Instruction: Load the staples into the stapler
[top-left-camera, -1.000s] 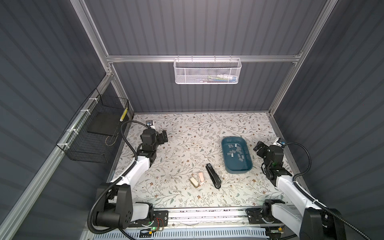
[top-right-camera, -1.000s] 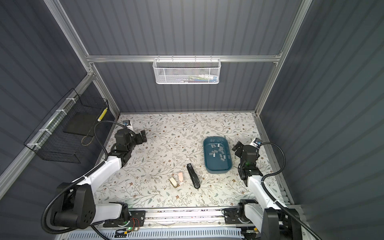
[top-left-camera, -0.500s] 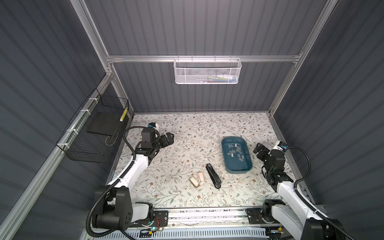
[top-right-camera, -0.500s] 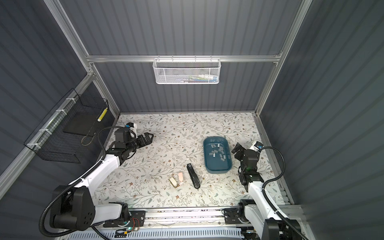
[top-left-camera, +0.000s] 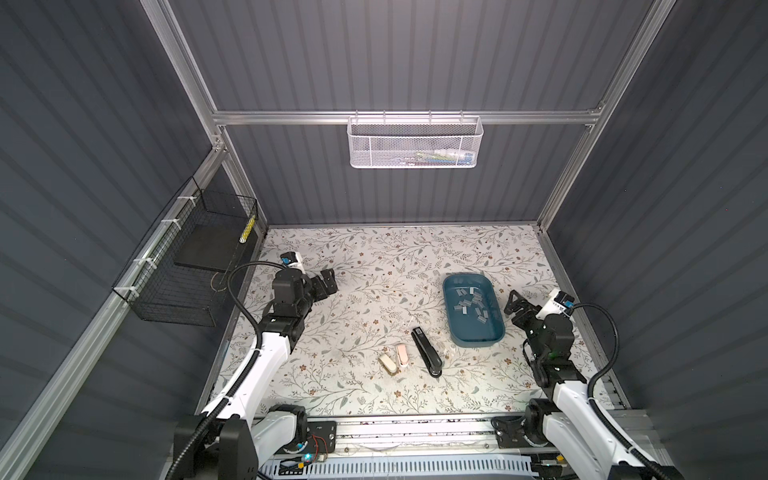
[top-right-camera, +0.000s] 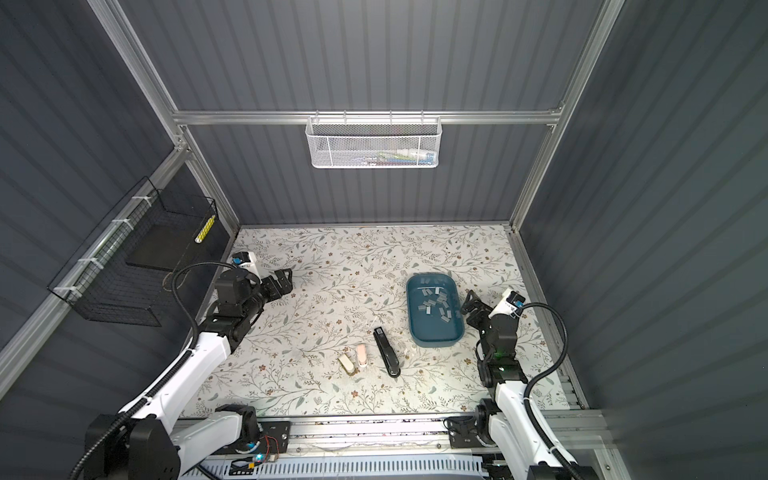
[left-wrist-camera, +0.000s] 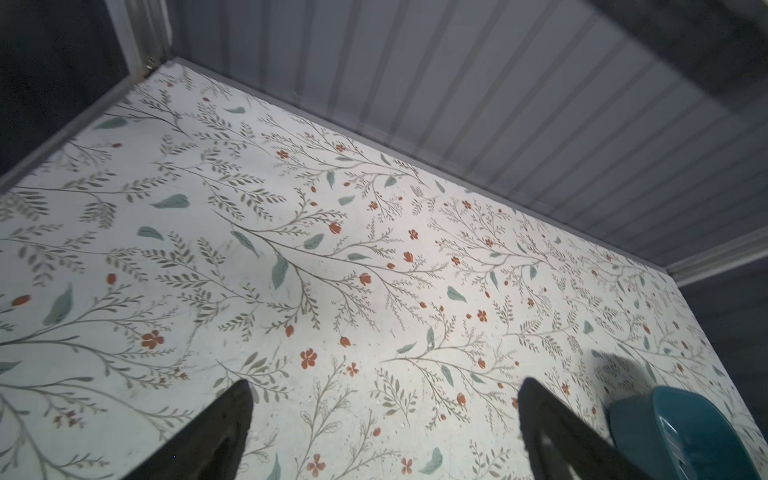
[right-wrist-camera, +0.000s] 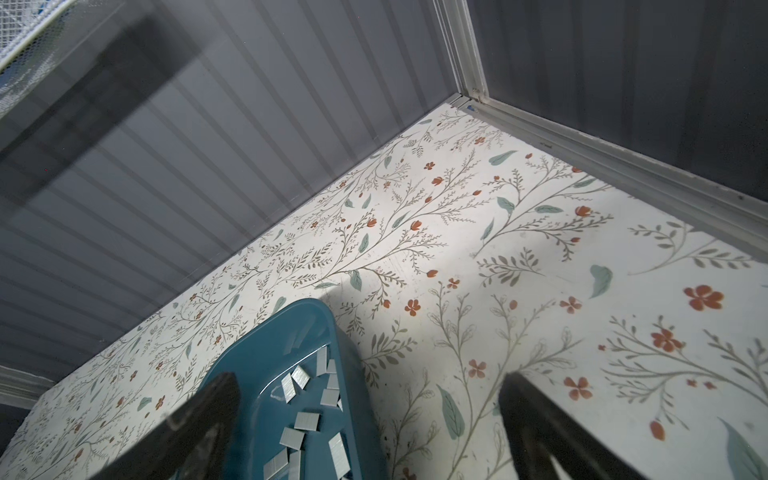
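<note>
A black stapler (top-left-camera: 427, 352) (top-right-camera: 387, 352) lies shut on the floral table, near the front centre. Several silver-grey staples (top-left-camera: 471, 305) (top-right-camera: 434, 304) (right-wrist-camera: 305, 419) lie loose in a teal tray (top-left-camera: 478, 343) (top-right-camera: 436, 344) (right-wrist-camera: 291, 316) to its right. My left gripper (top-left-camera: 328, 282) (top-right-camera: 284, 280) (left-wrist-camera: 384, 384) hovers open and empty at the far left, well away from the stapler. My right gripper (top-left-camera: 513, 301) (top-right-camera: 468, 303) (right-wrist-camera: 368, 378) is open and empty just right of the tray, one finger over its edge in the right wrist view.
A small beige stapler (top-left-camera: 388, 365) (top-right-camera: 347, 365) and a pink one (top-left-camera: 402, 356) (top-right-camera: 362, 355) lie just left of the black one. A white mesh basket (top-left-camera: 415, 141) hangs on the back wall. A black wire basket (top-left-camera: 187, 270) hangs on the left wall.
The left arm has shifted slightly nearer, its gripper swinging a little toward the table's front. The right arm has shifted slightly beside the tray. Both grippers stayed open.
</note>
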